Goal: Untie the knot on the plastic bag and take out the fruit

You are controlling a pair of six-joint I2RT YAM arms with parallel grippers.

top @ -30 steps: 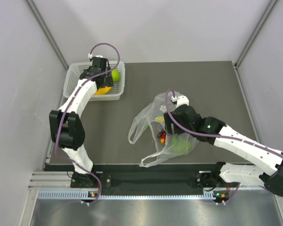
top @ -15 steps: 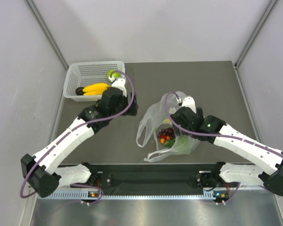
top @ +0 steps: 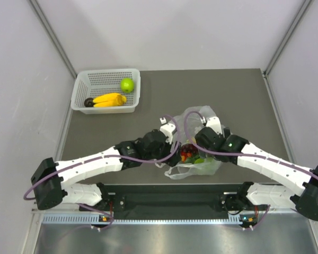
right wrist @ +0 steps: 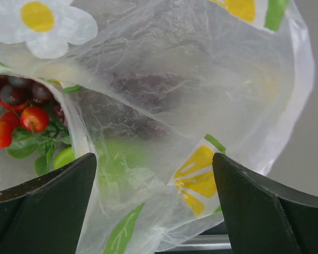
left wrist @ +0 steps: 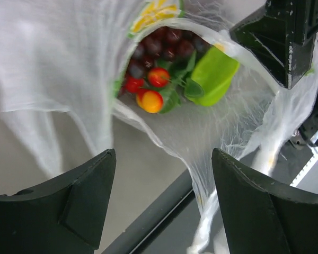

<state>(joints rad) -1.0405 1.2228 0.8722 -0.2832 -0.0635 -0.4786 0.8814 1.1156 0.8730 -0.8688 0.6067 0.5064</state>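
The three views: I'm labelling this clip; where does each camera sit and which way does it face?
Top external: above and behind, looking down on the table; left arm and right arm show.
Left wrist: on its arm, facing the mouth of the plastic bag past the left claw.
Right wrist: on its arm, facing the bag's printed film past the right claw.
Both wrist views share the red fruits.

Clear plastic bag point(left wrist: 58, 63) gaping open, grapes point(left wrist: 164, 45), orange-red fruits point(left wrist: 151, 99) inside

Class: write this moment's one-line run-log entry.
plastic bag: open, grapes, red fruits inside | basket: green apple, bananas | left gripper: open | right gripper: open
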